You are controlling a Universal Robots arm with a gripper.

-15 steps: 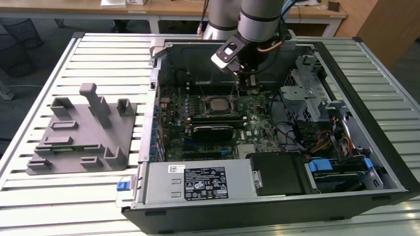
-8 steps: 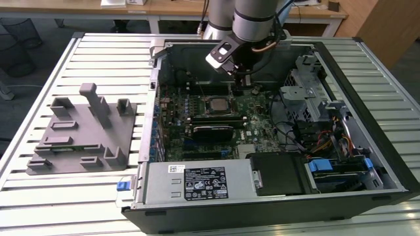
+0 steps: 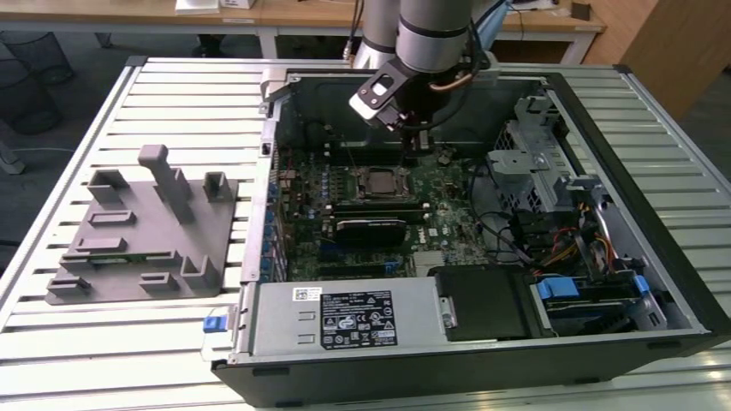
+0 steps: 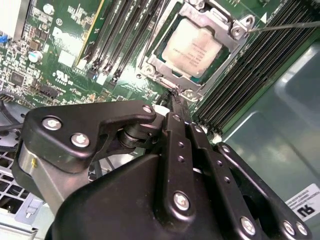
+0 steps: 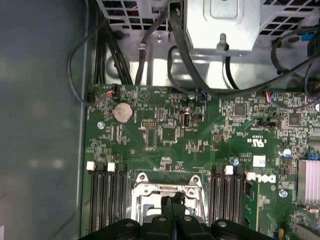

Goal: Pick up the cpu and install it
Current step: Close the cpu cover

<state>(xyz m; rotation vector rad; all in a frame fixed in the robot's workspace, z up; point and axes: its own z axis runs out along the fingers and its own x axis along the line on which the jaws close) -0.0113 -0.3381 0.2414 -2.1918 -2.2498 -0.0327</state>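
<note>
1. Over the open computer case (image 3: 639, 94), the claw (image 3: 413, 145) hangs from the arm with its fingers pointing down at the motherboard (image 3: 457, 223). I judge this posture lets it work straight down into the board without brushing the case walls.
2. Both wrist views show the claw (image 4: 174, 96) (image 5: 173, 200) with its two fingers pressed flat together and nothing between them. I take it as closed and empty, though the very tips are dark against the metal behind and hard to separate. Held closed, they form a slim probe that fits between the memory slots (image 5: 107, 200) on either side.
3. The cpu (image 4: 195, 47) lies flat in the socket frame (image 4: 235, 27), silver top up and square to it, with the frame's metal edges lapping its rim. That looks like the seated position.
4. From the claw, the cpu is just beyond and below the fingertips, apart from them. The tips stand over the frame's near edge, not over the chip's middle.
5. A thin lever wire (image 4: 285, 25) runs past the frame's far corner; I cannot tell whether it is latched.
6. Outside the case, the grey tray (image 3: 149, 257) stands well apart from the claw.
</note>
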